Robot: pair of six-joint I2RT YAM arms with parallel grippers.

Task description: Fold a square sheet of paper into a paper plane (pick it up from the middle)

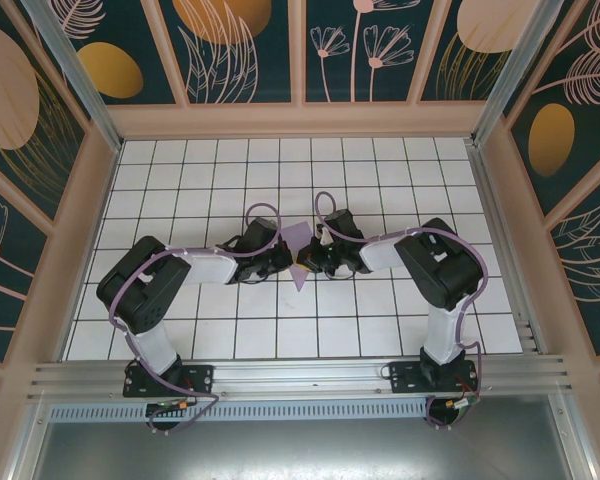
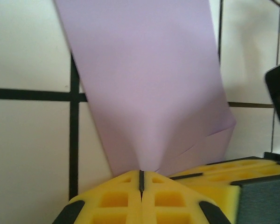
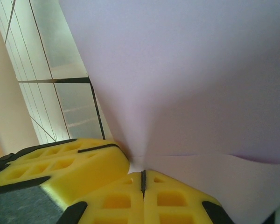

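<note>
The square sheet of paper [image 1: 300, 252], pale lavender, is held on the tiled table between my two grippers at mid-table, folded over, with a point toward the near side. My left gripper [image 1: 282, 262] comes in from the left and my right gripper [image 1: 317, 262] from the right, almost touching. In the left wrist view the yellow jaws of the left gripper [image 2: 141, 179] are shut on the paper [image 2: 144, 84], which fans up from the seam with a flap edge at its right. The right gripper [image 3: 143, 179] is likewise shut on the paper [image 3: 191, 79].
White tiled table [image 1: 210, 180] with dark grout lines, walled by patterned panels at the back and sides. A metal rail [image 1: 300, 378] runs along the near edge by the arm bases. The other gripper's yellow fingers [image 2: 245, 175] [image 3: 60, 163] crowd each wrist view.
</note>
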